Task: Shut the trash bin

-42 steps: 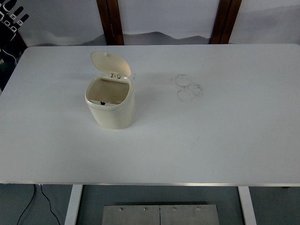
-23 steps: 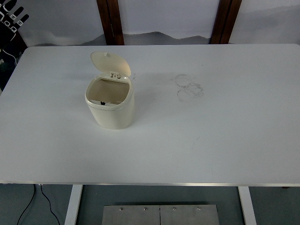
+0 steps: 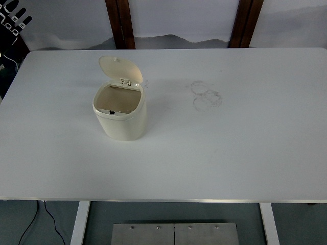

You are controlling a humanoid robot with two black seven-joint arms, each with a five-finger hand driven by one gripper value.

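Note:
A small cream trash bin [image 3: 121, 118] stands on the white table [image 3: 230, 153], left of centre. Its round lid [image 3: 119, 69] is tipped up and back on the hinge at the far rim, so the brown inside of the bin shows. Of my two hands, only the left appears in the head view.
Faint grey ring marks [image 3: 205, 95] stain the tabletop right of the bin. Two dark wooden posts [image 3: 120, 23] rise behind the far edge. My left hand, black with white markings, is off the table at the top left corner.

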